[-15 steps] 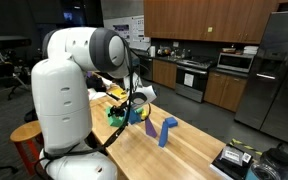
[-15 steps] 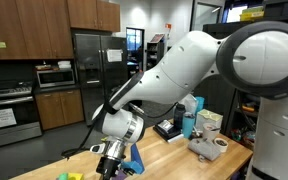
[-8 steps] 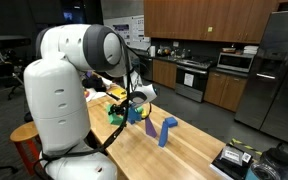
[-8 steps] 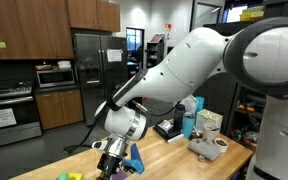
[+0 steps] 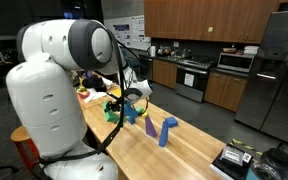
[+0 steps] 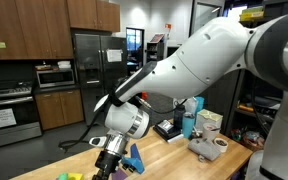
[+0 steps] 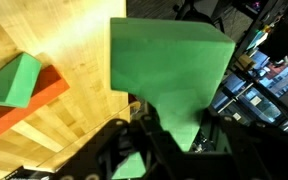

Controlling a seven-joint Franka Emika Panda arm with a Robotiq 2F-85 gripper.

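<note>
Kitchen lab, butcher-block worktop (image 5: 184, 150). Fingers (image 7: 134, 140) are clamped on a green block (image 7: 169, 60), one on each side of its near end. Its long axis runs straight out from the fingers, and it looks lifted off the wood. Beside it in the wrist view, not touching, an orange block (image 7: 34, 105) lies flat with a smaller green piece (image 7: 9, 80) against it. A blue block (image 5: 166, 130) stands upright further along.

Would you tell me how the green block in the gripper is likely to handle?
The green block shows straight edges in the gripper, so it is probably stiff. Its flat faces suggest it will not roll. Its matte surface likely resists slipping.
</note>
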